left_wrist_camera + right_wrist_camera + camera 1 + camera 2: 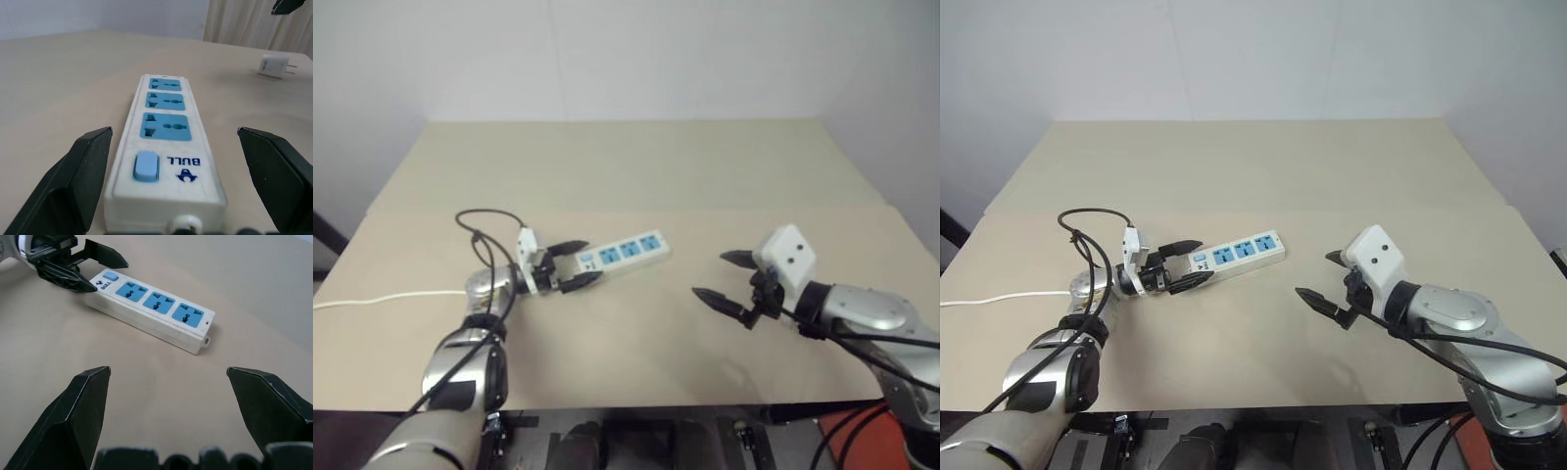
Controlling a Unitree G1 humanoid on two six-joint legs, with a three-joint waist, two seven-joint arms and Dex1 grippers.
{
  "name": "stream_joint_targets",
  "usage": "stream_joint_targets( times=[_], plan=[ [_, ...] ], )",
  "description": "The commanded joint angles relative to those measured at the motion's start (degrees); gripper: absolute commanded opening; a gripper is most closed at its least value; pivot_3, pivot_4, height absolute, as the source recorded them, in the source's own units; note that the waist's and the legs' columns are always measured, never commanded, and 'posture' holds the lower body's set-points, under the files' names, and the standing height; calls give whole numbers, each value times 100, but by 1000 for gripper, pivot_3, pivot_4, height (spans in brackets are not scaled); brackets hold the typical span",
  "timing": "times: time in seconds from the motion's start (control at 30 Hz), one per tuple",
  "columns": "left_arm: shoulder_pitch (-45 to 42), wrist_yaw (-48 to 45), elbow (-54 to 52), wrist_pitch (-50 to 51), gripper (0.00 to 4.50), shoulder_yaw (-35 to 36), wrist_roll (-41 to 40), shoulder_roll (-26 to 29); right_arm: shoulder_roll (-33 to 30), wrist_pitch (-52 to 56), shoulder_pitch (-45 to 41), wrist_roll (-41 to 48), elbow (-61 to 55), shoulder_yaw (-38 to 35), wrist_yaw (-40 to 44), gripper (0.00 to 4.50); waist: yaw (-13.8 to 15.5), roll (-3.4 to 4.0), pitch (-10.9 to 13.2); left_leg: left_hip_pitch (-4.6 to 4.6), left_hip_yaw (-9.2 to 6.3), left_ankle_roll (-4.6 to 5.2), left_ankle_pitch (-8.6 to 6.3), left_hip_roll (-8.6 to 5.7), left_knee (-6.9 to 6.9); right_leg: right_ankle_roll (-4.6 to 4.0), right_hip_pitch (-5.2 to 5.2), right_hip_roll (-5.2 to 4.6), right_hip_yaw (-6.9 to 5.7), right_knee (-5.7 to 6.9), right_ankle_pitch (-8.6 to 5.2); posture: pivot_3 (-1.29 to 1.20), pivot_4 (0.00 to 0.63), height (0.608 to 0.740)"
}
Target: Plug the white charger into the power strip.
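White walls stood behind a big tan tabletop [636, 166]. On it lay the power strip [625, 252], a long white bar with three blue sockets facing up and a little blue switch [146, 166] at one end. A thin white cord [372, 299] ran from that end off toward the left edge.

The left claw [573, 264] sat low at the switch end of the strip. Its two black fingers [73, 181] were spread wide, one on each side of the strip, and did not seem to touch it. It held nothing.

The right claw [722, 276] hung above the tabletop, well apart from the strip's far end. Its fingers were spread wide too, and it held nothing.

The white charger [273, 66] was small and far off in the left wrist view, lying on the tabletop beyond the strip with its prongs sticking out sideways. It was not plugged in and the right claw hung near it, higher up.

Things could still go wrong. If the left claw shut crooked, the strip might twist or slide away. It might also press the switch. The charger looked small and smooth, so the right claw could knock it over or lose it. If the prongs did not line up with the holes, pushing would just shove the strip along.
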Motion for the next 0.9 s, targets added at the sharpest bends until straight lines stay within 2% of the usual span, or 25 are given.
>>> stream_joint_targets(
  times=[0.03,0.87,0.9],
  plan=[
    [-173,85,40,58,4484,-19,128,-3,-50,89,21,106,-264,-276,-90,4500,-3,0,0,0,0,0,0,0,0,0,0,0,0,0,0,0,150,740],
    [-361,482,184,239,4484,-267,974,148,-55,360,93,451,-454,-426,-388,4500,1,0,0,4,0,0,0,0,0,0,2,0,-1,0,0,0,150,740],
    [-347,522,182,206,4305,-280,1000,157,-50,366,87,449,-452,-423,-392,4500,0,0,0,5,0,0,0,0,0,0,2,0,-1,0,0,0,150,740]
  ],
)
